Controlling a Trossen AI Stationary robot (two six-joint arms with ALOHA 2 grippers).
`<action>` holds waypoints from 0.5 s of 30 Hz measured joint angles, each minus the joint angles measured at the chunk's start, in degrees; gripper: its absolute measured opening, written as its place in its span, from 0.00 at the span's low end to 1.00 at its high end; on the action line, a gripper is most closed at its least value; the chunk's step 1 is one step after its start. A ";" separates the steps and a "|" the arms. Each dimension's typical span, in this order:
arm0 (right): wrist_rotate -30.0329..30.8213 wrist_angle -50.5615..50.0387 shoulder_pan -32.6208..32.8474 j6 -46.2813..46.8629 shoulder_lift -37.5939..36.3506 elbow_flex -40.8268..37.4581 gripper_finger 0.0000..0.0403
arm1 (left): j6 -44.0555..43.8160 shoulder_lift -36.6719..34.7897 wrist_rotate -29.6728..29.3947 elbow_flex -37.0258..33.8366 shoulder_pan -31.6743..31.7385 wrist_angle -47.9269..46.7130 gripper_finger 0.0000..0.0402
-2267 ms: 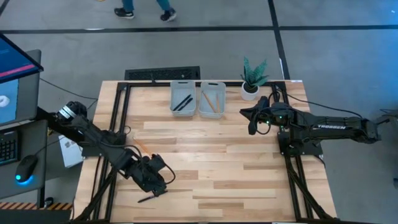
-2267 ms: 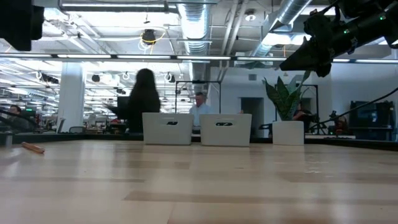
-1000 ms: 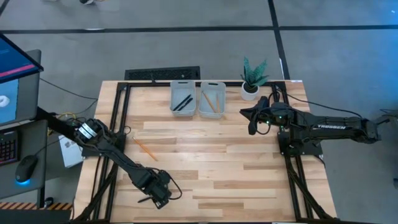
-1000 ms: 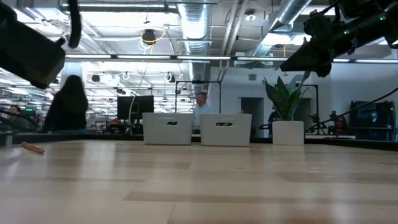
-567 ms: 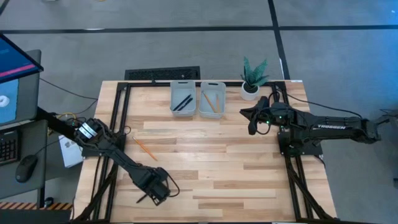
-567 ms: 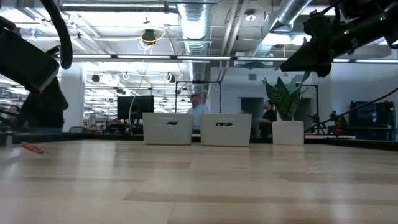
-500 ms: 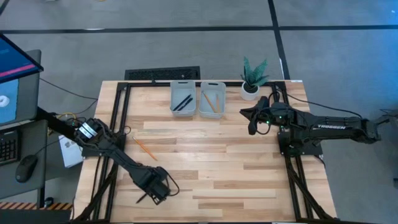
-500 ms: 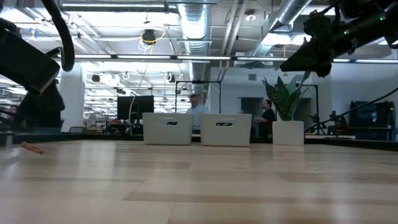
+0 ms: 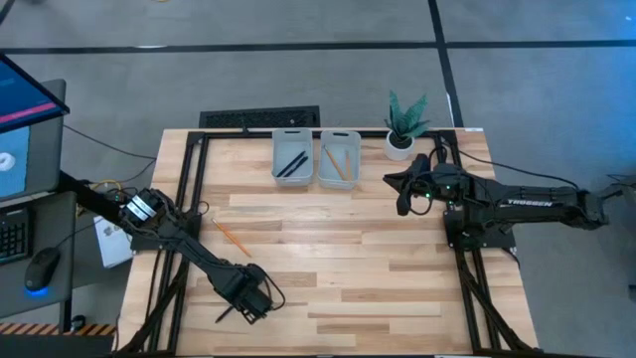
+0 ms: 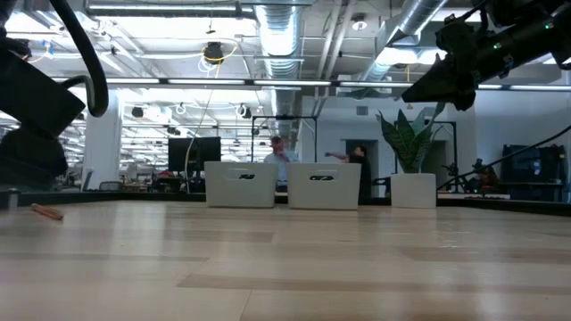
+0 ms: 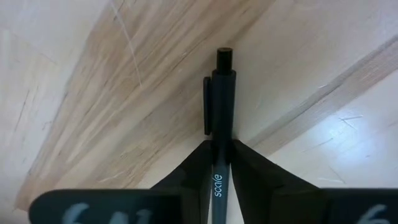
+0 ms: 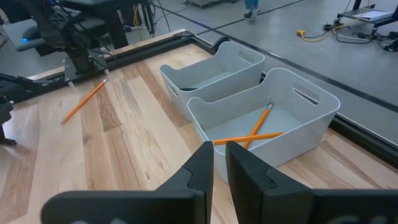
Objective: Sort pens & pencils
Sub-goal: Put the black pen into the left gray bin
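Left gripper (image 11: 221,163) had its jaws clamped tight on 1 thin black plastic pen (image 11: 221,112), clip end poking out past the jaws, low over the pale wooden surface (image 11: 93,93). Right gripper (image 12: 219,163) hung idle, jaws nearly together, holding nothing.

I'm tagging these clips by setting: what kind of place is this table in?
Most likely a robotics lab in a large open-plan office or industrial hall. Exposed ceiling ducts run overhead, people work at desks beyond the table, and a monitor stands beside the rig on a bare concrete floor.
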 joint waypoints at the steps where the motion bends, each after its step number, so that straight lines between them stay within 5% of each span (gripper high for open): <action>1: 0.01 0.01 0.00 0.00 0.00 0.00 0.16 | -0.27 0.00 -0.24 0.02 0.00 -0.06 0.14; 15: 0.02 0.00 0.01 -1.42 0.00 0.00 0.16 | 0.56 0.00 -0.61 0.04 0.00 -0.06 0.07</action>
